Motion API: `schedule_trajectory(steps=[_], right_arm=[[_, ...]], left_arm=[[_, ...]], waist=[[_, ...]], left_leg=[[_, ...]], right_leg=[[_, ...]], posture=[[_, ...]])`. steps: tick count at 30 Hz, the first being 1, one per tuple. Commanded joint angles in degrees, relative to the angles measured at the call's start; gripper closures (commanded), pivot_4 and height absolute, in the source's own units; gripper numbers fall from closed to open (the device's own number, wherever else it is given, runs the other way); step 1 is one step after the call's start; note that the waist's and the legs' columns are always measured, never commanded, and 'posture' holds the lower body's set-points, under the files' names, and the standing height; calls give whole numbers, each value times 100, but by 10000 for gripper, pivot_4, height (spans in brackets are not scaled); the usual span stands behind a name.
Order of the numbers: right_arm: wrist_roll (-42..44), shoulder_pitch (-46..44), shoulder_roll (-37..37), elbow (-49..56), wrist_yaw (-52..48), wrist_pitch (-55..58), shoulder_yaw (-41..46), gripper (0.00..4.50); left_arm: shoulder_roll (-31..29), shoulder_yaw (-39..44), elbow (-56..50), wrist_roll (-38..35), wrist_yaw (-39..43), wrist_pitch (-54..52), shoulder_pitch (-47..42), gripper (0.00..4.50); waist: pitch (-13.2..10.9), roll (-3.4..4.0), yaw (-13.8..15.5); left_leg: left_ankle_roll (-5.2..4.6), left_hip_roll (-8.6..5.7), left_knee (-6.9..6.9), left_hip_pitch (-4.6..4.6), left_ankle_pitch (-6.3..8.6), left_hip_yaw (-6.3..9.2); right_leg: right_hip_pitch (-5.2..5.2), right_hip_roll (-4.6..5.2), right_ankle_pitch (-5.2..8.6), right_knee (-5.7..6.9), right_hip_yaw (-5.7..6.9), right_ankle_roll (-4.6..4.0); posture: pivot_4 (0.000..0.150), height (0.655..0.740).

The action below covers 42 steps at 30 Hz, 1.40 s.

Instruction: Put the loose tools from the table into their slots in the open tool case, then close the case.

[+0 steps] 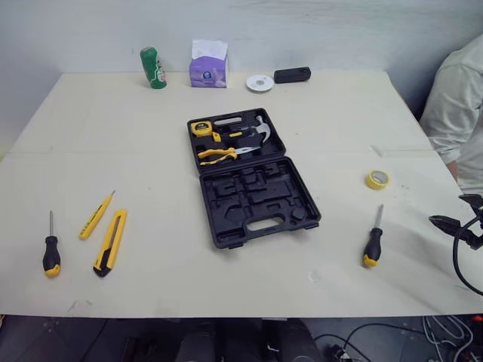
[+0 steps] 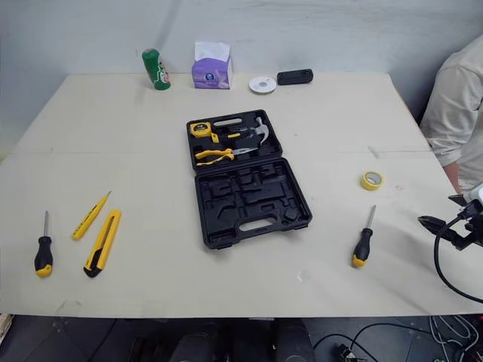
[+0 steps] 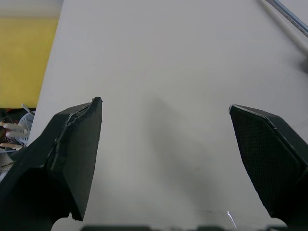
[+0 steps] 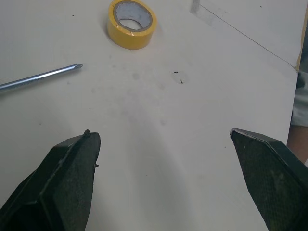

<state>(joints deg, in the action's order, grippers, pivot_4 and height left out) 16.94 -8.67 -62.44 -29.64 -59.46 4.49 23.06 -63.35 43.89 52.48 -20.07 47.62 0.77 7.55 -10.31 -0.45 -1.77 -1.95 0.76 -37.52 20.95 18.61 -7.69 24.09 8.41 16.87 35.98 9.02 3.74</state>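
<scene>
Green can [image 1: 153, 67], tissue box [image 1: 208, 66], white disc [image 1: 259, 83], black block [image 1: 292, 75] in row at back; person's sleeve [image 1: 456, 98] right.

bare table [image 1: 151, 151] surrounds open tool case [image 1: 253, 192]; tools lie well apart.

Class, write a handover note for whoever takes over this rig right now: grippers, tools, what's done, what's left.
Left gripper: jaws open, empty, over the table.
Right gripper: jaws open, empty, near the tape roll and the right screwdriver.
Case lies open mid-table; tape measure, pliers and hammer sit in its far half.
Loose: left screwdriver, yellow pen-shaped tool and knife on the left; right screwdriver on the right.
To do: slot the loose tools, close the case.
</scene>
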Motion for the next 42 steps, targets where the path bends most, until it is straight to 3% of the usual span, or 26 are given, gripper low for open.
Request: schedule_trajectory(steps=[1,9,14,19,24,30,33,40,41,42], right_arm=[[37,-41,-108,4,-40,-38,177,0],[-42,-247,-101,-124,34,-21,60,0],[-96,-472,-54,-210,32,-16,-35,0],[-243,-818,-2,-127,150,25,-263,0],[-452,-1440,207,273,297,207,-816,0],[-834,-2739,1053,425,653,778,-1741,0],[-1137,-3299,1495,155,741,768,-2184,8629],[-1870,-4664,2587,-1479,1051,193,-3000,43303],[-1964,-4858,2730,-1812,1121,37,-3068,45000],[-2044,-5023,2852,-2097,1188,-86,-3118,45000]], left_arm=[[-74,168,-54,-58,-162,82,48,335],[-91,171,-68,-61,-408,-5,38,335],[39,142,-672,-109,-256,-189,259,335],[213,160,-2041,-290,-95,-814,472,335],[439,-263,-4111,-546,-149,-1711,324,335],[770,-1716,-5354,-495,-617,-2623,-979,335],[1056,-2403,-5284,-315,-723,-2788,-1726,8607],[2072,-3948,-3912,544,-922,-2697,-3660,39801],[2241,-4091,-3684,647,-926,-2621,-3841,44492],[2388,-4193,-3498,734,-932,-2530,-3974,44492]], waist=[[0,0,-3],[0,0,-2],[0,0,1],[0,0,-1],[0,0,0],[-1,6,1],[-1,6,0],[-2,4,14],[-2,4,11],[-2,4,9]], left_leg=[[0,0,0,0,0,0],[-3,0,-2,0,-2,0],[-3,0,-3,0,-2,1],[-3,0,-9,0,-1,2],[-2,1,-18,-1,-1,8],[-4,3,-27,0,-2,12],[-10,4,-49,9,-7,13],[-24,5,-69,29,-15,17],[-26,5,-71,30,-16,18],[-26,6,-70,33,-16,20]], right_leg=[[0,0,0,0,0,0],[0,0,0,1,0,0],[0,0,0,2,0,0],[-4,1,0,4,0,0],[-14,1,-1,3,2,1],[-20,-5,-2,7,5,2],[-21,-12,-2,17,8,3],[-27,-37,-10,27,14,17],[-29,-47,-11,26,14,19],[-28,-67,-12,21,14,20]], posture=[[1500,7316],[1500,7316],[1500,7316],[1500,7316],[1500,7316],[1500,7316],[1500,7316],[1500,7316],[1500,7316],[1500,7316]])
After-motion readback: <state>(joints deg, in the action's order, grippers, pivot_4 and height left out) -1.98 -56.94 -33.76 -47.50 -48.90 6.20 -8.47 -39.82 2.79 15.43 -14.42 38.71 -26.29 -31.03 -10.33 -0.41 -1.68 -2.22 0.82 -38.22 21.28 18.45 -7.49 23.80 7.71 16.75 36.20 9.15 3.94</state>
